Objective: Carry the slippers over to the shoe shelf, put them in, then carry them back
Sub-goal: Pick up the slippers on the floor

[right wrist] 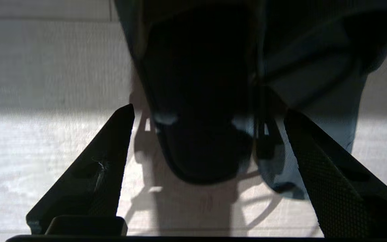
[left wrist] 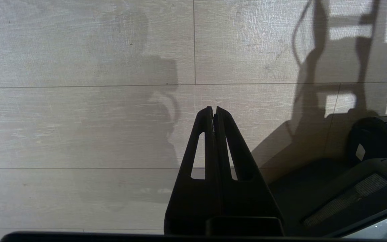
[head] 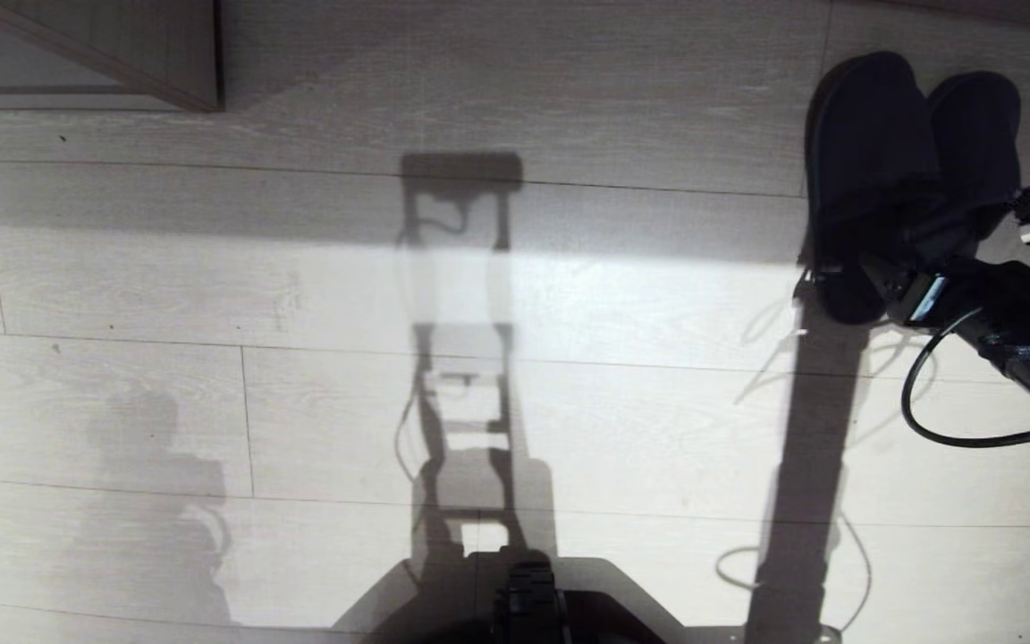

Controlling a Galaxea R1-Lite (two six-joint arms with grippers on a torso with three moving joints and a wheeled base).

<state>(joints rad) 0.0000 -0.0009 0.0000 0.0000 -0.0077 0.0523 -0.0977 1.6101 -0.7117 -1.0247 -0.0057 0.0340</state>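
pale plank floor (head: 569,268), black slippers (head: 908,152)

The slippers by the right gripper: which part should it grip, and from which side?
Probably the heel ends of the slippers, approached from behind. They lie side by side on the floor, heels facing the open right gripper, which looks wide enough to straddle the near one.

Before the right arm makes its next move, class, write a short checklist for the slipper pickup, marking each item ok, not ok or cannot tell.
1. Right tool open wide: ok.
2. Slippers side by side on the floor: ok.
3. Heel of one slipper between the right tool's fingers: ok.
4. Both slippers inside the fingers' span: not ok, the second lies partly outside.
5. Fingers touching a slipper: cannot tell.
6. Left tool shut, empty, parked above bare floor: ok.
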